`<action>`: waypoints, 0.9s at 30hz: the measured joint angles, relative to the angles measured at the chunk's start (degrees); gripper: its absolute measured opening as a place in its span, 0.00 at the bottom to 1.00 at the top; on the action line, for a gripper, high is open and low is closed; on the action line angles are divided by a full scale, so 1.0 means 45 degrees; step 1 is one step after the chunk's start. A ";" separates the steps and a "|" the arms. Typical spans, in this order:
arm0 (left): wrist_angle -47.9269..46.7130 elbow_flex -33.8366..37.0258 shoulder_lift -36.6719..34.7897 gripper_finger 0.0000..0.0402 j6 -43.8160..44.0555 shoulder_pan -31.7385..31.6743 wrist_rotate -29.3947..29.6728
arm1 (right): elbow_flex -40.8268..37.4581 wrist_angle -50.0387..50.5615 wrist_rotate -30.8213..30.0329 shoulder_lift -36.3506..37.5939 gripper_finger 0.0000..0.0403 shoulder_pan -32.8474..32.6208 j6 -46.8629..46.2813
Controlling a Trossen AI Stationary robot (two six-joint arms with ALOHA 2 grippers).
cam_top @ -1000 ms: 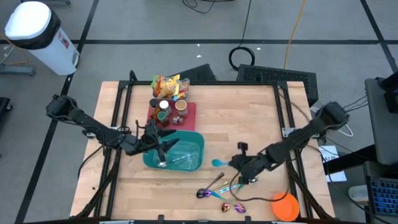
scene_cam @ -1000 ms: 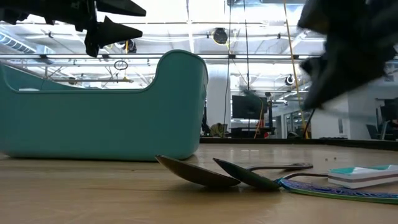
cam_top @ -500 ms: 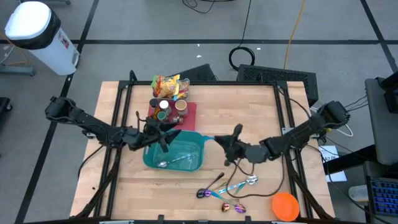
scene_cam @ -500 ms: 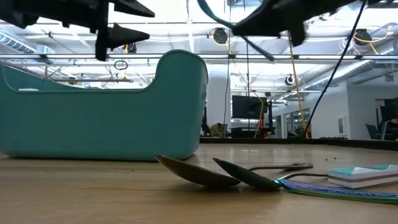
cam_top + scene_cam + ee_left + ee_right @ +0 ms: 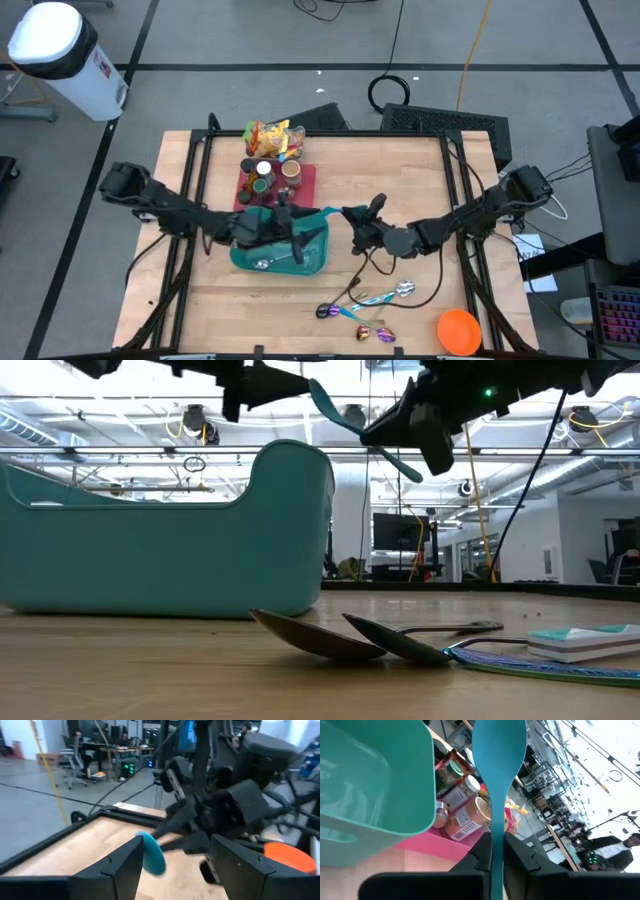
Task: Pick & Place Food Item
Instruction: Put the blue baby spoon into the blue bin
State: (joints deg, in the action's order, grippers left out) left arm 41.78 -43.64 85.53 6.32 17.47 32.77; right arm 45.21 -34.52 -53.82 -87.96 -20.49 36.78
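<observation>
Even, bright overhead light fills the room; ceiling strip lights [image 5: 110, 455] glare white in the low view. Shadows on the table [image 5: 400, 170] are faint. The left wrist view is smeared, perhaps by motion; the right wrist view blurs up close.

no legible text or labels

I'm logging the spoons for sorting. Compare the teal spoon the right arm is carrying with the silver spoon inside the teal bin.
The teal spoon is clamped in the right hand and held in the air beside the teal bin; the silver spoon lies loose on the bin's floor. The teal spoon is matte and coloured like the bin; the silver one is shiny metal. Both are single spoons, each with a bowl and a slim handle.
</observation>
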 joint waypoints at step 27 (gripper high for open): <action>-0.0696 -0.0415 0.0187 0.05 0.1559 -0.0691 -0.0103 | 0.0005 -0.1403 -0.0755 0.0022 0.05 -0.0921 0.0761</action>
State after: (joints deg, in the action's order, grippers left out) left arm 38.65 -45.51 86.37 13.33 14.36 32.31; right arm 45.23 -40.83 -57.22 -87.86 -24.64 40.20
